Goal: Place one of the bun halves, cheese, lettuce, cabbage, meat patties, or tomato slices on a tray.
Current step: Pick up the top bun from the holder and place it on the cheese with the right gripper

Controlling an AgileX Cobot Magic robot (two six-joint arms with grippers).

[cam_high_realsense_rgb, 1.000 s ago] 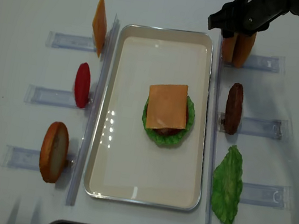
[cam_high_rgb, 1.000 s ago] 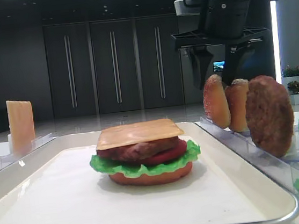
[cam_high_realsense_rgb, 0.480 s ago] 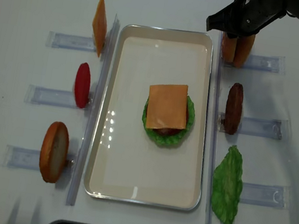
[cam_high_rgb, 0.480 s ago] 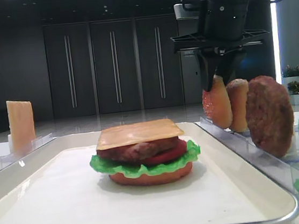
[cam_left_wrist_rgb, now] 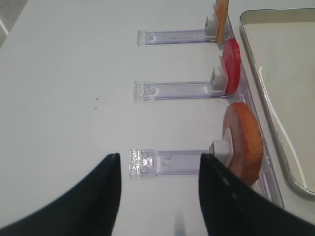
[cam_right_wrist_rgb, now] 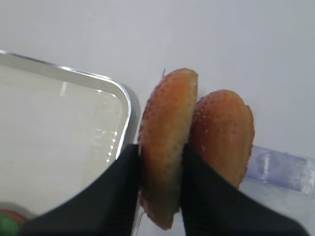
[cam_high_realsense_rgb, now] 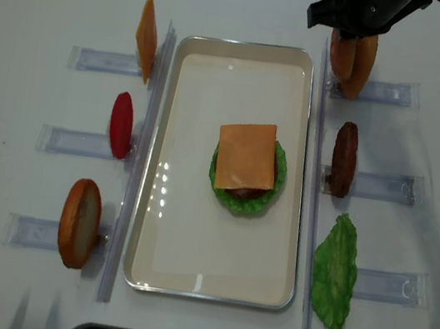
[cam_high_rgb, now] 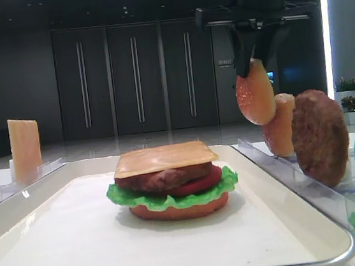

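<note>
From my station I saw the right gripper (cam_right_wrist_rgb: 160,172) pinching one bun half (cam_right_wrist_rgb: 165,142) between its black fingers (cam_right_wrist_rgb: 123,182), holding it on edge and lifted above its clear rack (cam_high_realsense_rgb: 384,92). The second bun half (cam_right_wrist_rgb: 221,132) stood just beside it, touching it in the wrist view. The held bun hung just off the far right corner of the tray (cam_high_realsense_rgb: 208,285), not over it.

The left gripper (cam_left_wrist_rgb: 157,196) hovered with its jaws spread above the white table (cam_high_realsense_rgb: 25,115), near the rack holding a flat reddish-brown bun (cam_left_wrist_rgb: 243,142).

On the cream tray sat a stack: cheese (cam_high_realsense_rgb: 246,155) on top, a patty (cam_high_rgb: 163,177) and tomato under it, lettuce (cam_high_rgb: 172,198), and a bottom bun (cam_high_rgb: 180,210). Spare pieces stood in racks along both sides: a cheese slice (cam_high_realsense_rgb: 148,26) and a tomato slice (cam_high_realsense_rgb: 121,124) left, a meat patty (cam_high_realsense_rgb: 343,158) and a lettuce leaf (cam_high_realsense_rgb: 334,272) right.

Behind the table I saw a dark room with tall panelled doors (cam_high_rgb: 136,80).
</note>
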